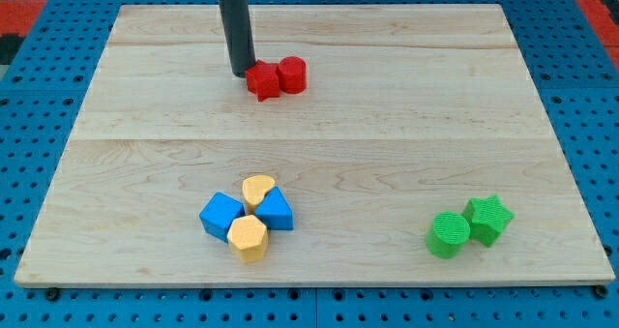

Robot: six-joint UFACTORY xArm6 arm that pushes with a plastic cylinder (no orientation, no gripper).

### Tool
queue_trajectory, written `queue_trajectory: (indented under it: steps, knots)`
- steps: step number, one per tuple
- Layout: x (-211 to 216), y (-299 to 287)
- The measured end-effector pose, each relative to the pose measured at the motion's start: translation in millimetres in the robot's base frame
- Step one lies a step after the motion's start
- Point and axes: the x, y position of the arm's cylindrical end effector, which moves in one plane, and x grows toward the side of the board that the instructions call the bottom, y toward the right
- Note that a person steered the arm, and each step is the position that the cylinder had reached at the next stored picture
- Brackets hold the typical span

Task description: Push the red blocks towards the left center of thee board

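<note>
Two red blocks sit side by side in the upper middle of the wooden board [145, 125]: a red star-shaped block [262, 81] and, touching its right side, a red cylinder [292, 74]. My tip [243, 72] stands on the board just to the left of the red star block, touching or almost touching it. The dark rod rises from there to the view's top edge.
A cluster lies at the bottom middle: a blue cube [221, 216], a yellow heart-shaped block [257, 191], a blue triangular block [277, 211] and a yellow hexagonal block [248, 238]. A green cylinder [448, 234] and a green star block [487, 219] lie at bottom right.
</note>
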Motion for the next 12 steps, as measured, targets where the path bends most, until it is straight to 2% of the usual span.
queue_trajectory:
  steps: [2, 3, 5, 6, 7, 10, 12]
  knots:
    - [-4.7, 42.2]
    - [-26.9, 49.1]
    - [-26.3, 156.9]
    - [-13.9, 179.1]
    - [-5.4, 141.1]
    - [7.6, 122.5]
    - [7.6, 67.8]
